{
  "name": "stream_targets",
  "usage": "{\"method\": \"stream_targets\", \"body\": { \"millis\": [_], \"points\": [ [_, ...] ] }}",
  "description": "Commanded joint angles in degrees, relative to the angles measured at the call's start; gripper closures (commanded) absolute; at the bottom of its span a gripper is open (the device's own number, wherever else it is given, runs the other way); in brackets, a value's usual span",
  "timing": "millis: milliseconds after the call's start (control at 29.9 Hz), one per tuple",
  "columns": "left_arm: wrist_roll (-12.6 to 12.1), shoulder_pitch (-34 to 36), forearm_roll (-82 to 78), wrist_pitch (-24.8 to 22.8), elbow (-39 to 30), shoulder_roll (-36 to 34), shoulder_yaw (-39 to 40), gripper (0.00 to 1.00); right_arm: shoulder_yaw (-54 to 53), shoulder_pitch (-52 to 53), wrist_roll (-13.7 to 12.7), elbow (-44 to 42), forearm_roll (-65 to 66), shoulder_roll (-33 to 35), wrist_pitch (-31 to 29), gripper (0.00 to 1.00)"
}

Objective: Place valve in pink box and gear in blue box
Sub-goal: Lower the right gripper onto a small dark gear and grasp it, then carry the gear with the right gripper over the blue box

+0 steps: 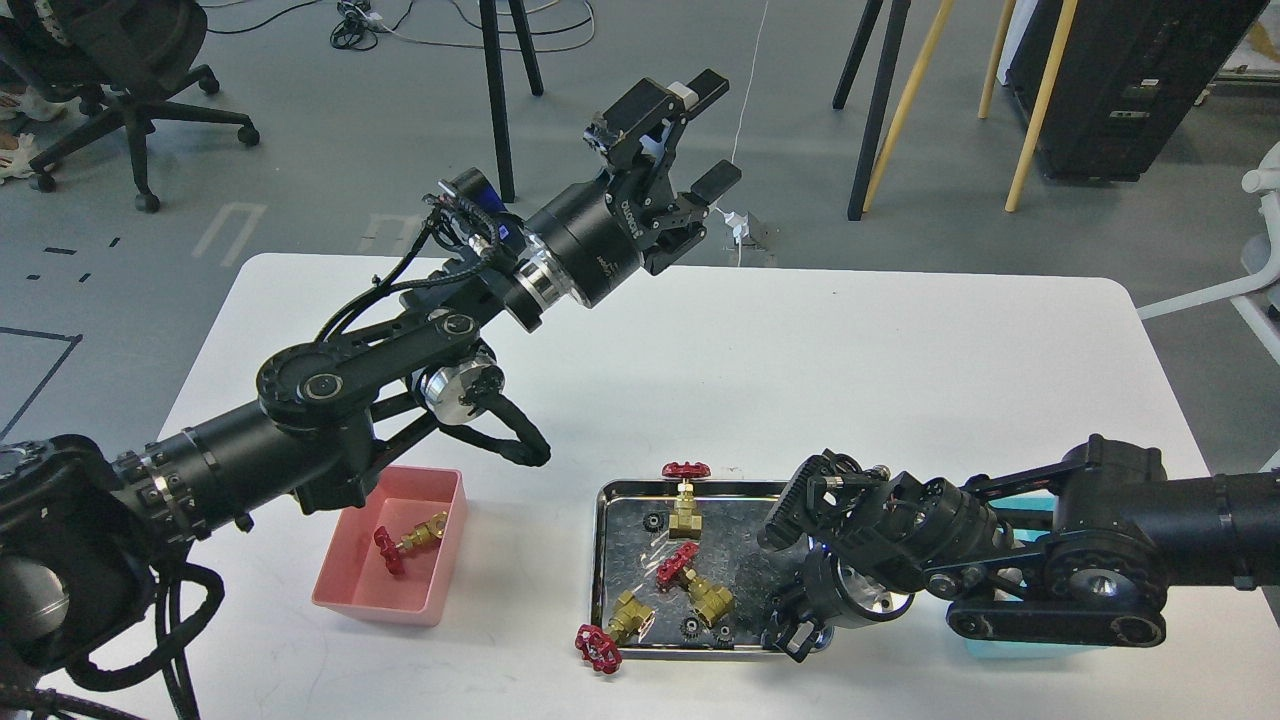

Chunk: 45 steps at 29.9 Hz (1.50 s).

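Note:
The pink box [345, 570] stands at the front left with one valve [410, 540] lying in it. The steel tray [597, 560] holds three more valves: one upright at the back [685, 500], one in the middle [692, 582], one over the front rim [608, 634]. Tiny black gears lie in the tray at the back left [654, 520] and the front [690, 627]. My left gripper [712, 130] is open and empty, raised high beyond the table's far edge. My right gripper [797, 637] points down into the tray's front right corner; its fingers are dark and cannot be told apart. The blue box [1035, 648] is mostly hidden under my right arm.
The white table [800, 360] runs on past the front of the tray and boxes. Beyond its far edge are stand legs, wooden poles, a black cabinet and an office chair on the grey floor.

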State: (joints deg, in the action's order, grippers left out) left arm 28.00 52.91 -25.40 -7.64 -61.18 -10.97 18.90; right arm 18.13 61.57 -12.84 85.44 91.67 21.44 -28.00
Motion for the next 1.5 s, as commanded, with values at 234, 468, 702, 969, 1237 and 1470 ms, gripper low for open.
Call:
{"method": "stream_targets", "body": {
  "millis": [234, 468, 702, 969, 1237, 1470],
  "points": [
    [0.0, 0.0, 0.0, -0.01, 0.0, 0.07, -0.01, 0.06, -1.77, 0.74, 0.0, 0.25, -0.09, 0.62, 0.0, 0.82],
    [0.0, 0.0, 0.0, -0.01, 0.0, 0.07, -0.01, 0.06, -4.77, 3.81, 0.09, 0.86, -0.35, 4.3, 0.0, 0.83],
    [0.0, 0.0, 0.0, -0.01, 0.0, -0.02, -0.01, 0.06, -4.86, 9.52, 0.18, 3.68, -0.27, 16.6, 0.0, 0.84],
    [0.0, 0.0, 0.0, -0.01, 0.0, 0.07, -0.09, 0.06, -4.86, 13.84, 0.27, 12.54, -0.62, 32.85, 0.0, 0.84],
    [0.0, 0.0, 0.0, -0.01, 0.0, 0.07, -0.09, 0.06, -2.05, 11.91, 0.18, 14.05, -0.53, 42.36, 0.0, 0.84],
    [0.0, 0.0, 0.09, -0.01, 0.0, 0.07, -0.09, 0.06, -1.69, 5.41, 0.27, 14.05, -0.62, 42.64, 0.0, 0.84]
  ]
}}
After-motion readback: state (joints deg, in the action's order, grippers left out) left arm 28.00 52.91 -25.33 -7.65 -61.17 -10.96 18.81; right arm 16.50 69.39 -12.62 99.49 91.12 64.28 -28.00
